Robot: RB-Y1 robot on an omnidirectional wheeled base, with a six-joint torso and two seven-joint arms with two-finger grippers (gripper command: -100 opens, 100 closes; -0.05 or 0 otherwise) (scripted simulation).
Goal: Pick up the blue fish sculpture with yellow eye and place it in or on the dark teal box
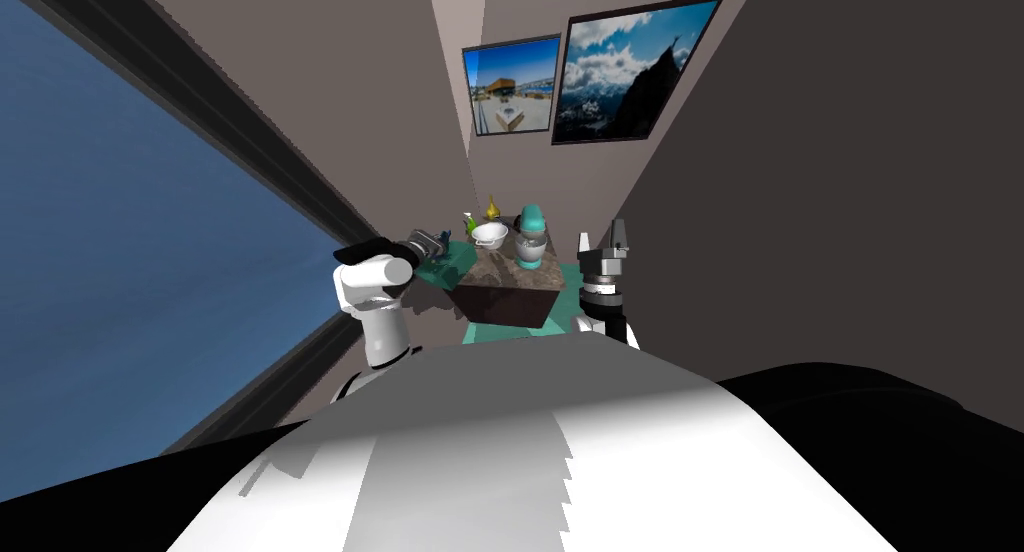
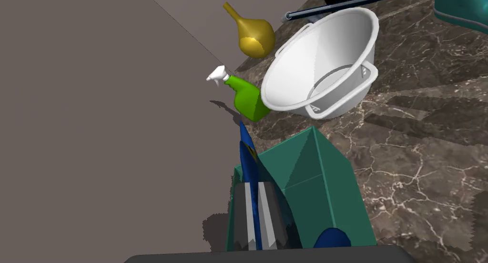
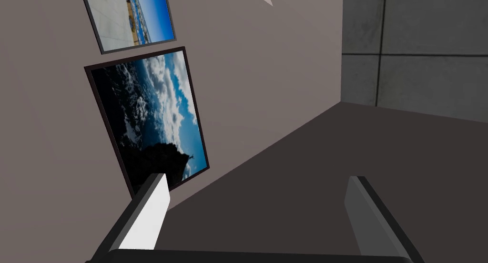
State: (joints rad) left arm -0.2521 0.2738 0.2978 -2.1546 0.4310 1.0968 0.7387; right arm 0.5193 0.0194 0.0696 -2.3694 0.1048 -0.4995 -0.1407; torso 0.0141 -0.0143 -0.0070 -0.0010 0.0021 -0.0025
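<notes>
Placing step: the left gripper point(image 2: 255, 186) pinches the thin blue fish point(image 2: 248, 153) by its flat sides, poised at the mouth of the open teal box point(image 2: 310, 179) at the tabletop's point(image 2: 419, 146) left edge, just beside the bowl point(image 2: 324, 60). Next, I judge: lower slightly, part the fingers, lift clear without snagging the box wall. The right gripper point(image 3: 257, 184) hangs aside, fingers spread.

The left arm bends forward at the elbow, the left gripper point(image 2: 255, 188) pinched tight on what seems the thin blue fish sculpture point(image 2: 248, 153). The right gripper point(image 1: 601, 240) points upward, fingers spread wide.
</notes>
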